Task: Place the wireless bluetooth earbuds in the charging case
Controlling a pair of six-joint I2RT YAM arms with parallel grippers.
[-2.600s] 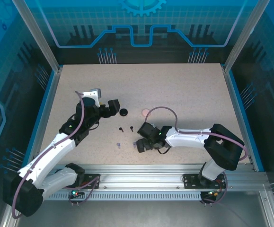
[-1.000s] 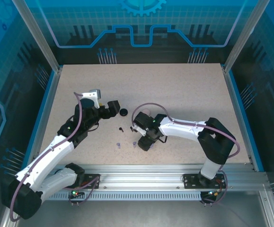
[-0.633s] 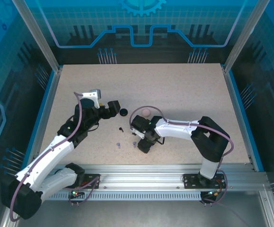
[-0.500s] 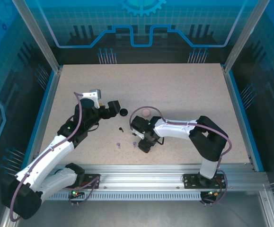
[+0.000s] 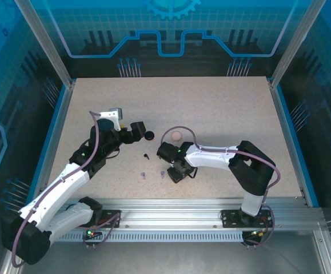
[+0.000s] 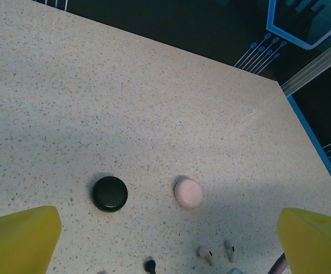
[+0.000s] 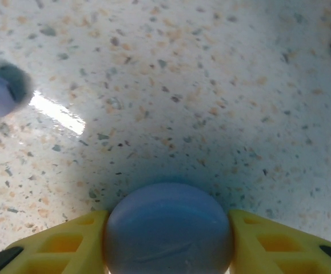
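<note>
So, I had the right end effector (image 7: 168,225) clamped on the purple case (image 7: 168,245), left end effector (image 6: 168,235) wide open; pink earbuds (image 6: 205,254) lay loose on the tabletop (image 6: 96,103), none seated.

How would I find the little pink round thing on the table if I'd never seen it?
Start at the speckled table and look near its middle, just beyond the wrist of the right arm. Two small round cases lie there, apart from each other; the pink case is the one on the right. Its pale pink colour sets it apart from the black case on its left.
</note>
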